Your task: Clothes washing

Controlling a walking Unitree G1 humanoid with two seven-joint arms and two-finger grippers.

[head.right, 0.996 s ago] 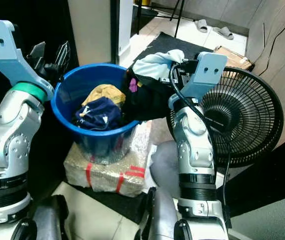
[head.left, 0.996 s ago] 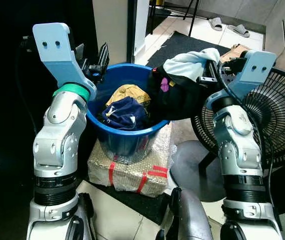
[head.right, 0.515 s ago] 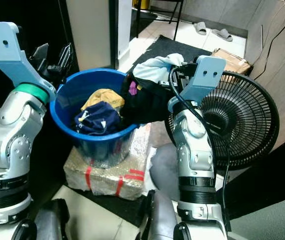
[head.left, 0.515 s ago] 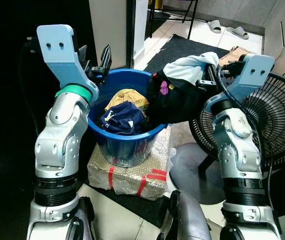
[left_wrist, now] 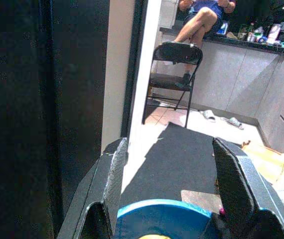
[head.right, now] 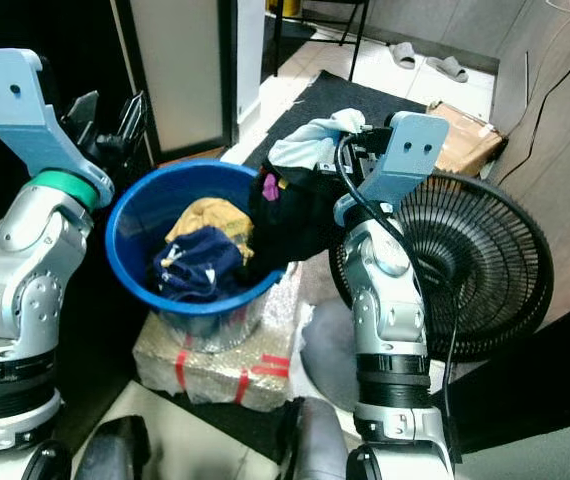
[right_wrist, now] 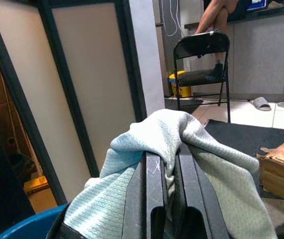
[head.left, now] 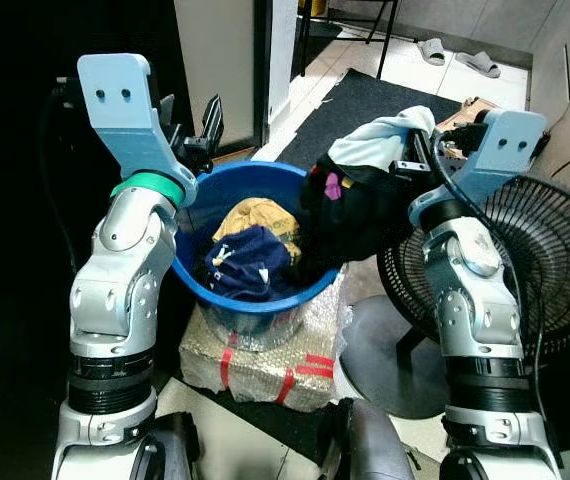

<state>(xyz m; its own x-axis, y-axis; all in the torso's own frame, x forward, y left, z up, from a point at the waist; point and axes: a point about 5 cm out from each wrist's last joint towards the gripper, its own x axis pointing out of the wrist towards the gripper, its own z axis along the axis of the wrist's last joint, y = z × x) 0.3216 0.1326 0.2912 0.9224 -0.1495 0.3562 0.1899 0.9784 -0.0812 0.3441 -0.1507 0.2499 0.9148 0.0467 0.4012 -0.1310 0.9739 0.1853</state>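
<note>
1. Laundry gathering, by the look of it: blue tub (head.left: pixel 265 290) on a wrapped box (head.left: pixel 265 345), holding a navy garment (head.left: pixel 250 260) and a yellow one (head.left: pixel 255 215).
2. Right gripper (right_wrist: pixel 168 164) raised at the tub's right rim, fingers pressed nearly together on a pale green cloth (right_wrist: pixel 132 164); cloth draped over both fingers, dark clothes (head.left: pixel 355 205) bunched beneath and spilling over the rim.
3. Left gripper (left_wrist: pixel 174 179) held high at the tub's far left rim, fingers spread wide, gripping nothing.
4. Both silver forearms upright, elbows bent, wrists level with the tub's top.
5. Likely next: keep hold of the cloth and lift the bundle up out of the tub.
6. Standing fan (head.left: pixel 525 260) just beside the right arm; worth keeping clear of.
</note>
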